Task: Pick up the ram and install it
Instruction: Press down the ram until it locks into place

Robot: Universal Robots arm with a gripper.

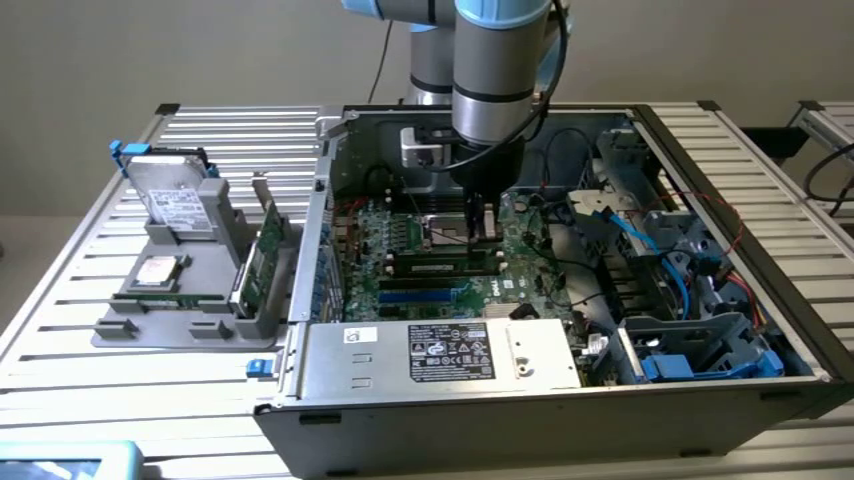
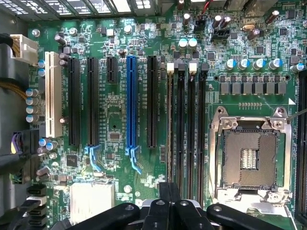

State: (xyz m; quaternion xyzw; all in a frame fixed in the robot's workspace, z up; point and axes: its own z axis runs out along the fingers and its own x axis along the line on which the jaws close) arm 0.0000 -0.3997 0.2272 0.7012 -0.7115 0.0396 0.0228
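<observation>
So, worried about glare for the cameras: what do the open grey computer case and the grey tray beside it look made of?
Open grey computer case: looks like bare sheet metal, dull sheen, thin folded edges. Grey tray: probably moulded plastic, matte, with rounded blocky shapes.

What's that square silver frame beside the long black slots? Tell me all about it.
The processor socket: a shiny metal frame around a dark square bed of fine contacts, paler at the centre. It is empty, no chip seated. It lies flat on the green motherboard, beside the black memory slots.
</observation>
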